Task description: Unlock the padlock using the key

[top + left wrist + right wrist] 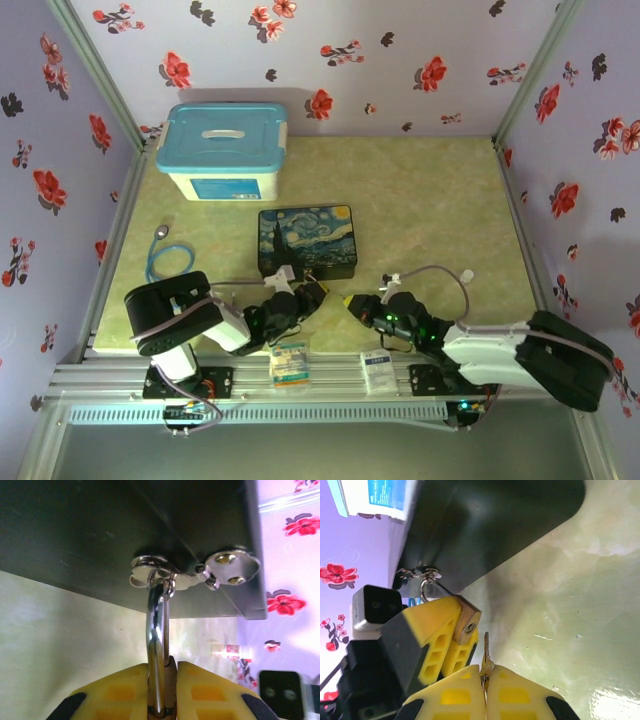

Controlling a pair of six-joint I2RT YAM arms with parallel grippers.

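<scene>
The padlock (467,621) hangs at the front face of the painted box (307,238), on the side nearest the arms. Its silver shackle (156,630) is threaded through the ring of the box's metal latch (160,575). The shackle legs run down into the brass body, so the lock looks closed. The round end of the brass body, with its keyway, faces away from the box, toward the right wrist camera.

The left tool (164,672) is clamped on the padlock. Its yellow fingers (210,690) press in from both sides with the lock wedged between them, just in front of the box.

The key (485,652) is pinched edge-on between the closed fingers of the right tool (484,671). Its thin blade sticks out past the fingertips, pointing toward the box. The tip of the blade sits just beside the padlock's keyway end and slightly off to one side. It does not appear to be in the slot.

From above, both tools meet just in front of the box's near edge, the left tool close to the box and the right tool a little farther out to the box's right.

The box rests on a pale green counter (430,220). Behind the box and to its left stands a white tub (222,182) with a blue lid. A looped blue cable (160,262) lies well to the left of the box. Two small packets (290,360) lie by the rail at the counter's near edge, in front of the box. Floral walls (400,60) enclose the counter.
</scene>
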